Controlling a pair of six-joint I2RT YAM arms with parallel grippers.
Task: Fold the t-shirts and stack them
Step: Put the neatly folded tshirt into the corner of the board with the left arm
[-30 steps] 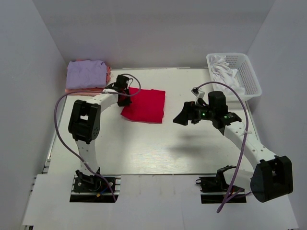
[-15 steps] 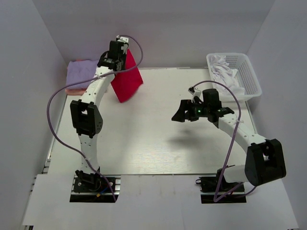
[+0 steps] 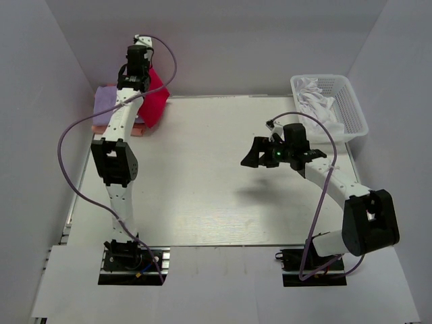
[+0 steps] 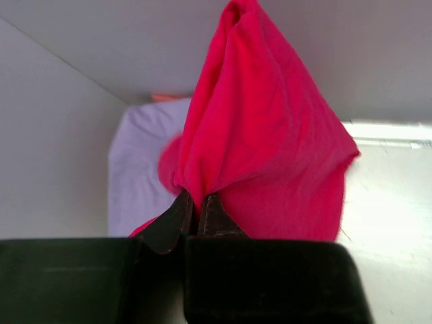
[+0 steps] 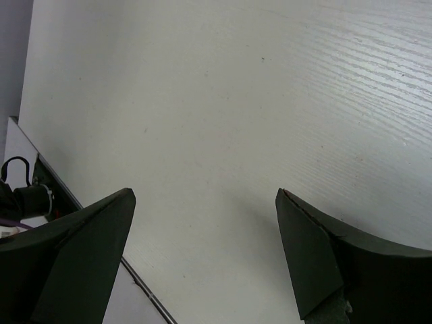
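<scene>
Risk: red shirt [image 4: 263, 135], pinched at one fold by left end effector [image 4: 196, 206] above lavender shirt [image 4: 138, 169], may unfold or land askew; right end effector [image 5: 206, 196] spread, empty.

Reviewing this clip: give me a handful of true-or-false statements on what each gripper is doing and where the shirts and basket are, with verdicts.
1. The left gripper is shut on the red shirt. True.
2. The red shirt lies flat in the middle of the table. False: it hangs from the left gripper, off the table, at the back left by the lavender shirt.
3. The right gripper holds a shirt. False: it is open and empty, above bare table.
4. The basket at the back right has white cloth in it. True.
5. The lavender shirt is in the basket. False: it lies at the back left corner of the table.
</scene>
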